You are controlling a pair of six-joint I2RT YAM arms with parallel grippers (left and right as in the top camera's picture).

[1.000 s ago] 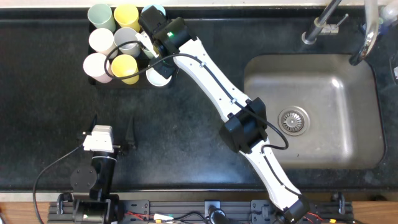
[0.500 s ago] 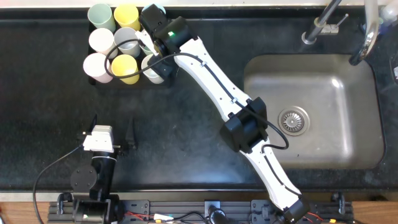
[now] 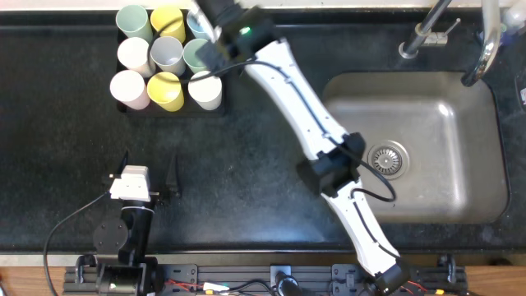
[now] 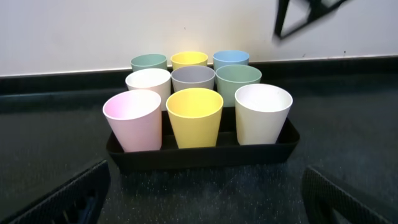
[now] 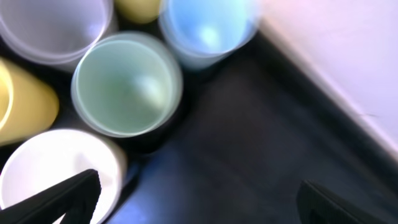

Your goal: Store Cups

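Your right claw (image 5: 199, 202), fingers spread and empty, hangs near the green cup (image 5: 126, 84) in the tray (image 4: 202, 157); your left claw (image 4: 202, 190), likewise spread, faces the tray.

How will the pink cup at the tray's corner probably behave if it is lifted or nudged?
Probably light and stiff: the pink cup looks like empty thin-walled plastic. It narrows toward its base and rises well above the low wall of the tray, so a nudge near the rim may tip it. Its smooth side could be slippery.
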